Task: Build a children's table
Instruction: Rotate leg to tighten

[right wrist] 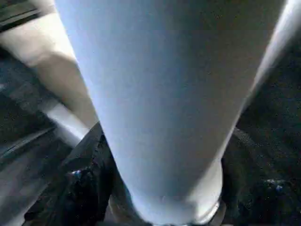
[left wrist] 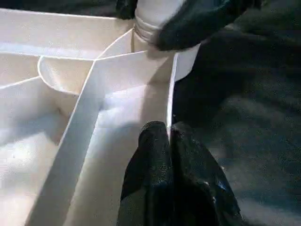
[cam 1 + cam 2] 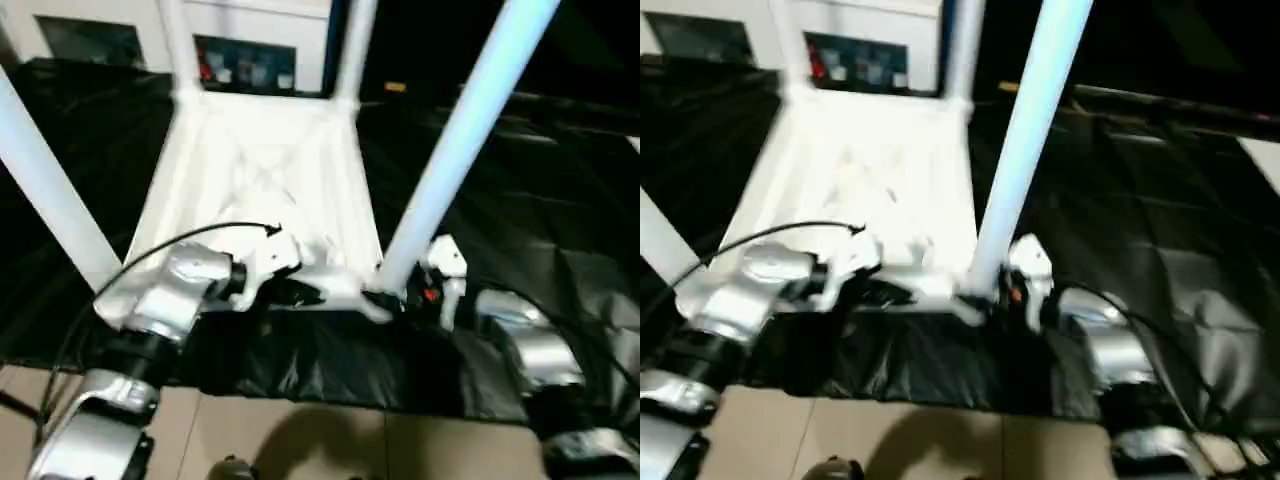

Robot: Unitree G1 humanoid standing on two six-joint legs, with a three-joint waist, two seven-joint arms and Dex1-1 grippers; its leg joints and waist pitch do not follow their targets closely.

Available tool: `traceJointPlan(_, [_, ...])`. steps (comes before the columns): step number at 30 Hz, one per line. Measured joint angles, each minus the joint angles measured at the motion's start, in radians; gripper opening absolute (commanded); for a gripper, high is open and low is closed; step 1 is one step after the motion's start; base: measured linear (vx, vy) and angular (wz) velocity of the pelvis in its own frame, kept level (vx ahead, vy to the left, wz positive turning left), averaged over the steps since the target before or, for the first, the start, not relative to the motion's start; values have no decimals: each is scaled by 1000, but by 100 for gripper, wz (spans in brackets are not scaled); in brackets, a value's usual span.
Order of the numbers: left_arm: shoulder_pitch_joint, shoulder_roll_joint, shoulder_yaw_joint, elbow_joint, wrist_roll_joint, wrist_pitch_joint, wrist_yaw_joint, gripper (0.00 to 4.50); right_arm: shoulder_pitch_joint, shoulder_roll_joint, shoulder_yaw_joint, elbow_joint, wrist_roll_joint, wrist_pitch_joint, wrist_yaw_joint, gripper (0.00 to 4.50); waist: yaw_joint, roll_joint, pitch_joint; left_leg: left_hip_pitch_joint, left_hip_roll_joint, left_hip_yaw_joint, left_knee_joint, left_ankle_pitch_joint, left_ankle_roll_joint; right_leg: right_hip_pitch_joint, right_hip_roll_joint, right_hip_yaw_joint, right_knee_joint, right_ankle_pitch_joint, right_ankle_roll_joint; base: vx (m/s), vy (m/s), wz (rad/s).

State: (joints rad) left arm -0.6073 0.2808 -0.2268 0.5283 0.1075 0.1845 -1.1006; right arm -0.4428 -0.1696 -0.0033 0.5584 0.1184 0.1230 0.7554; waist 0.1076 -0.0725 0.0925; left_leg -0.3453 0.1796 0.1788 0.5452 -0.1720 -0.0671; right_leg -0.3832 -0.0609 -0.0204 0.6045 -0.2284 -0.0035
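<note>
The children's table lies upside down on a black sheet, its ribbed white top [image 3: 262,170] facing up. Several white legs stand in its corner sockets: a near-right leg [image 3: 462,140], a near-left leg [image 3: 48,190] and far ones [image 3: 352,45]. My left gripper [image 3: 300,293] is shut on the thin near rim of the top [image 2: 170,94], its black fingers [image 2: 155,155] pinching the wall. My right gripper [image 3: 400,297] is closed round the base of the near-right leg [image 1: 160,94], with a black finger [image 1: 87,183] on either side, just above the socket.
The black sheet [image 3: 540,200] covers the ground around the table and is creased on the right. Beige floor [image 3: 300,440] shows at the near edge. A white cabinet with a dark panel [image 3: 245,65] stands behind the table. A black cable [image 3: 150,250] arcs over my left forearm.
</note>
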Motion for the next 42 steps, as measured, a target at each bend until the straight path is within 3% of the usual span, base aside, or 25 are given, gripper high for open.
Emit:
traceJointPlan(5, [1,-72,4,-11,35,47,131,0,-39,98,-69,51,-11,0,-250,270,-14,3,-1,-3,-2,-1,-1,0,0,0,0,0,-11,0,0,0,0,0])
traceJointPlan(7, [7,-82,4,-24,44,55,155,0,-43,120,-71,55,-17,-9,-310,270,-18,3,-1,-3,-3,-1,-1,0,0,0,0,2,-12,0,0,0,0,0])
traceJointPlan(9, [15,-82,4,-38,45,59,160,0,-42,133,-72,55,-28,-24,-333,325,-18,3,-1,-3,-4,-1,-1,0,0,0,0,3,-12,0,-1,0,0,0])
traceJointPlan(14, [34,-77,3,-69,47,48,140,0,-33,146,-81,31,-6,-16,-328,376,-17,6,-1,-3,-4,-1,-1,0,0,0,0,4,-11,5,-1,0,0,0])
traceJointPlan(17, [45,-55,0,-90,43,26,95,0,-13,126,-77,-8,4,-2,-243,391,-17,8,-3,-3,-4,-1,-2,0,0,-1,0,4,-10,21,0,18,-8,1])
traceJointPlan(19, [45,-35,-9,-93,33,1,52,0,8,77,-45,-44,5,4,-152,415,-15,14,-5,-4,-3,-1,-6,0,0,-2,1,4,-10,19,3,61,-25,2])
traceJointPlan(26, [44,19,-11,-86,-9,-50,-71,0,52,-51,32,-128,17,15,91,415,-4,16,-6,-8,-1,0,-11,-1,10,-7,2,-1,-8,11,-4,53,-13,1])
traceJointPlan(34, [20,74,-31,-45,-36,-83,-221,0,74,-166,99,-163,34,6,369,415,9,16,-6,-7,0,0,-2,-3,6,-3,2,0,-6,11,-5,0,0,0])
traceJointPlan(42, [7,99,-46,-17,-45,-114,-301,0,73,-210,132,-181,50,30,487,369,21,16,-6,-7,1,0,1,-2,8,-4,1,-1,-3,11,-5,0,0,0])
